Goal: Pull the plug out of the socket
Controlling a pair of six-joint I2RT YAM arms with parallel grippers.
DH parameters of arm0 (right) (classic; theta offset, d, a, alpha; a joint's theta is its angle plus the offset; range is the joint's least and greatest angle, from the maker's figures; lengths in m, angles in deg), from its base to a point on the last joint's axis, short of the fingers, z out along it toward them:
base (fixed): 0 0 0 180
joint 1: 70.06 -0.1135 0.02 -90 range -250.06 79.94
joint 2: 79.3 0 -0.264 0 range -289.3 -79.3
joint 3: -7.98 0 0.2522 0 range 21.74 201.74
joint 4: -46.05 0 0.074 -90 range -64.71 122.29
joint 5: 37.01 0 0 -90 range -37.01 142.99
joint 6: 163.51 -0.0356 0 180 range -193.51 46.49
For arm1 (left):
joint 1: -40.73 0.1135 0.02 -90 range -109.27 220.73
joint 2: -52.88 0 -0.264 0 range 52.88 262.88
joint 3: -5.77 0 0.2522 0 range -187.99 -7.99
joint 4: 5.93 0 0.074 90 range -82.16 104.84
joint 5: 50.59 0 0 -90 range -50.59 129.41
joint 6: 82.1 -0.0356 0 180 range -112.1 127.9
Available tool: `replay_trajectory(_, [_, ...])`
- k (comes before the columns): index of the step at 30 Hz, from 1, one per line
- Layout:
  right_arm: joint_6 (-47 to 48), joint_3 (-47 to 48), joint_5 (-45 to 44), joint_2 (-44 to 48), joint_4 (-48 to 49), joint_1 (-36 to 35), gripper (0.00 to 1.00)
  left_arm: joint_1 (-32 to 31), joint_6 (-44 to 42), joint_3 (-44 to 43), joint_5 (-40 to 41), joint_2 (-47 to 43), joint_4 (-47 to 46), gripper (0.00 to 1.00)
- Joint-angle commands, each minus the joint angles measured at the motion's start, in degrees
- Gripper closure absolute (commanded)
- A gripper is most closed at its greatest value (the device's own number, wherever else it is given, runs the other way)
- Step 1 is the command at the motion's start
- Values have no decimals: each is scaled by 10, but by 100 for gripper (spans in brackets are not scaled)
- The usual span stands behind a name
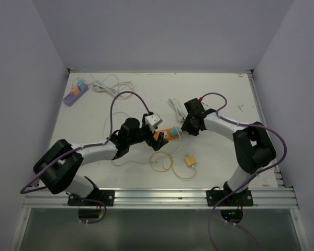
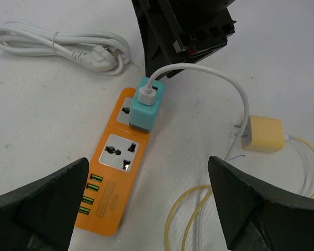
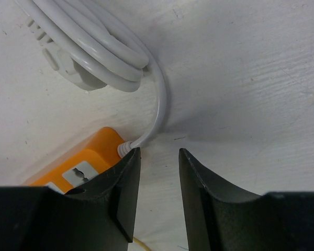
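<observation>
Left gripper (image 2: 149, 178): spread wide, holding nothing. Squat teal plastic plug (image 2: 145, 107) sits ahead of it, roughly centred on the gap, fully seated in the flat orange plastic socket strip (image 2: 112, 172) on the white desk (image 2: 42, 104). Right gripper (image 3: 159, 157): narrowly parted, nothing between, tips at the strip's cord end. Judged: approach stage; grasp and pull not yet done.

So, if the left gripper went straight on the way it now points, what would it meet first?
Probably the orange plastic power strip, lying ahead between the fingers of the open left gripper; the teal square plug sits further along. Depth is unclear.
</observation>
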Motion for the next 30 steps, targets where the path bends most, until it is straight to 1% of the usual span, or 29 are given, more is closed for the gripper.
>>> replay_trajectory(1, [-45,19,-4,-12,20,-2,60,-2,3,-16,-9,13,-53,0])
replay_trajectory(5, [-66,18,15,-26,33,-1,61,-2,-24,-12,-12,23,-78,0])
replay_trajectory(11, [-87,16,23,-38,56,-2,63,-2,-59,-37,-16,52,-76,0])
replay_trajectory(15, [-99,19,27,-37,55,-3,63,-3,-70,-40,-10,67,-85,0])
replay_trajectory(20, [-114,26,20,-42,45,-2,63,-2,-82,-47,-24,88,-92,0])
replay_trajectory(23, [-123,29,29,-48,51,-1,63,-2,-87,-50,-31,98,-93,0])
replay_trajectory(30, [-150,37,55,-72,26,-3,65,-10,-98,-74,-25,126,-100,0])
